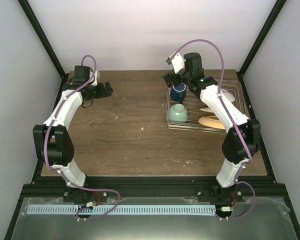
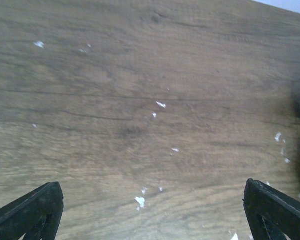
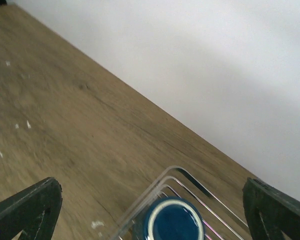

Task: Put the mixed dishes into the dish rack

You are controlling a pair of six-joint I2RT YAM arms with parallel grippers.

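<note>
Mixed dishes [image 1: 205, 109] already sit in the dish rack [image 1: 187, 126] at the far right of the surface [image 1: 130, 125], dark blue mug [image 1: 178, 92], mint bowl [image 1: 178, 113] and plates [image 1: 213, 121] propped by its wires, so the right fingers [image 3: 27, 207] hover spread and empty over the mug, left fingers [image 2: 30, 210] spread over bare wood.

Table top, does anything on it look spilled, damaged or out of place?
Only small white flecks scattered over the wooden table; the mug, bowl and plates all sit in the dish rack.
</note>
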